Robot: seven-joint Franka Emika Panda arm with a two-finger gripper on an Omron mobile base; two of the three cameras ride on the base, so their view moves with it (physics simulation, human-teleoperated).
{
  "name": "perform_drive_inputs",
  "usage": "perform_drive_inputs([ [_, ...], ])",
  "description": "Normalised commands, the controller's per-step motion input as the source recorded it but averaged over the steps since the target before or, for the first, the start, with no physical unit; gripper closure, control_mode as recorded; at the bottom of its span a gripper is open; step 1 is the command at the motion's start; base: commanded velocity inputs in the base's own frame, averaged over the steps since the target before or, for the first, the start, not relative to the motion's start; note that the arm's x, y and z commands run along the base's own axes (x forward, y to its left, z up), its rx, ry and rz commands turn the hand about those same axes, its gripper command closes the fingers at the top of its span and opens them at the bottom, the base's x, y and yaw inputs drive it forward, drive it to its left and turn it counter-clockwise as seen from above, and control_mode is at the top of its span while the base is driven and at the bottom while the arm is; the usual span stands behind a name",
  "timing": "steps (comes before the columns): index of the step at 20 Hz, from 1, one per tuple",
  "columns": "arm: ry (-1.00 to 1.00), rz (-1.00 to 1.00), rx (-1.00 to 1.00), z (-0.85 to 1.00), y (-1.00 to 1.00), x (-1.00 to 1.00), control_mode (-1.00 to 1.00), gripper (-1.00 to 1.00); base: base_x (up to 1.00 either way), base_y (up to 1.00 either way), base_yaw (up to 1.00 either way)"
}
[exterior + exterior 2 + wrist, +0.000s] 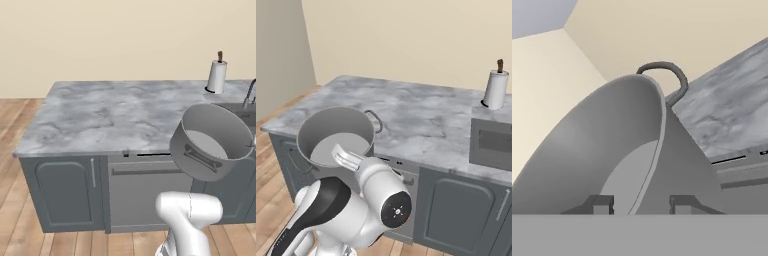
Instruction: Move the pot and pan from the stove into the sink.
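pinching the rim of the pot (212, 142) between my fingers (638, 205), one tip inside the wall and one outside, i have it lifted clear of the grey marble surface (115, 115) and tilted, its open mouth facing up and a little back toward me. in the left base view it hangs at the near edge of the surface, just left of the sink (247, 116) and its faucet (250, 92); in the right base view it sits over the near left corner of the island, so it is in the air rather than resting on anything. i judge this thing heavy for a rim grip: big, deep, rigid metal, with most of its bulk hanging off to one side of my tips, so it will want to swing and twist around the pinch. the wall is thin, smooth and likely slippery, so a clamp here holds mostly by friction. the loop handle (667, 80) on the far side of the rim would be a surer hold, but i am on the bare rim, so i would move slowly and keep it from rocking. it will not bend or break, though it could clang hard against the basin. a paper towel roll (217, 75) stands far behind the sink, well apart from the pot.
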Motion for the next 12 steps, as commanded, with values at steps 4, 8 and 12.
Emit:
perform_drive_inputs([
  [4, 0.00, 0.00, 0.00, 0.00, 0.00, 0.00, 1.00, 1.00, -0.02, -0.55, -0.02],
  [8, 0.00, 0.00, 0.00, 0.00, 0.00, 0.00, 1.00, 1.00, -0.03, -0.87, -0.02],
  [12, 0.00, 0.00, 0.00, 0.00, 0.00, 0.00, 1.00, 1.00, 0.00, -0.94, 0.00],
])
